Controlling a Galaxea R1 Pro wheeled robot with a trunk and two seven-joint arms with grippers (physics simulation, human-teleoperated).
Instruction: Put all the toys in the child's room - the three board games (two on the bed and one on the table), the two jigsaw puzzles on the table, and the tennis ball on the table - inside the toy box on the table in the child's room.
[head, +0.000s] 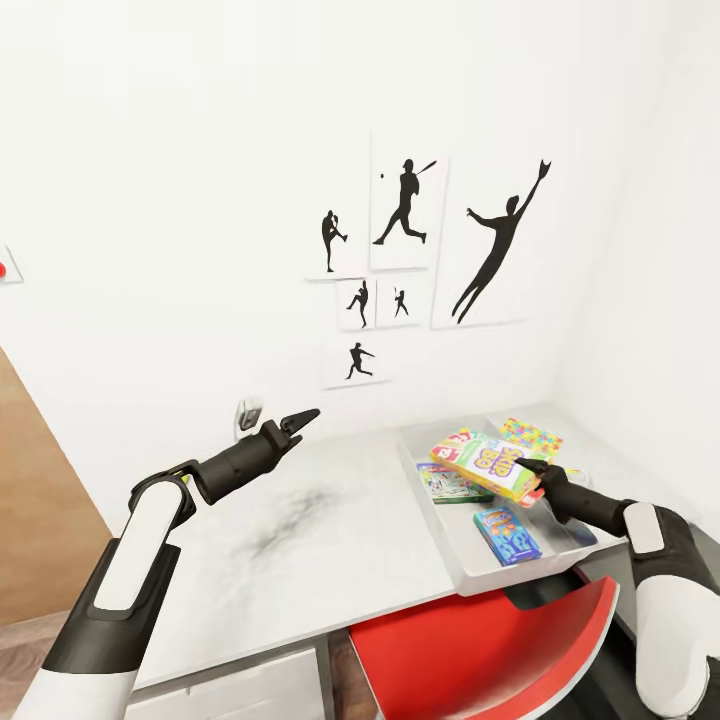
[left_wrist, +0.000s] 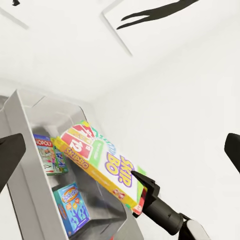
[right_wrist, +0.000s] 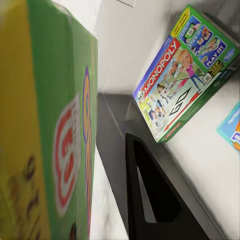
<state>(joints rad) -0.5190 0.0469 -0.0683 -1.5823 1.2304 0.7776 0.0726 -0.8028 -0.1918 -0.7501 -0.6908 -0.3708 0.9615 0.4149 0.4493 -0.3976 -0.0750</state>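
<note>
Right hand (head: 535, 478) – clamped on Skip-Bo box (head: 487, 463)

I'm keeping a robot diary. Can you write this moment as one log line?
right gripper: shut on Skip-Bo box over toy box | in box: Monopoly box, blue game box | left gripper: open

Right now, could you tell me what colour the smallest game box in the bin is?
Mostly blue, with colourful print; the left wrist view shows it best.

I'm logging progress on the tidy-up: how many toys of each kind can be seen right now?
Board games: 3, namely Skip-Bo, Monopoly and the blue game
Jigsaw puzzles: 2
Total: 5
</note>
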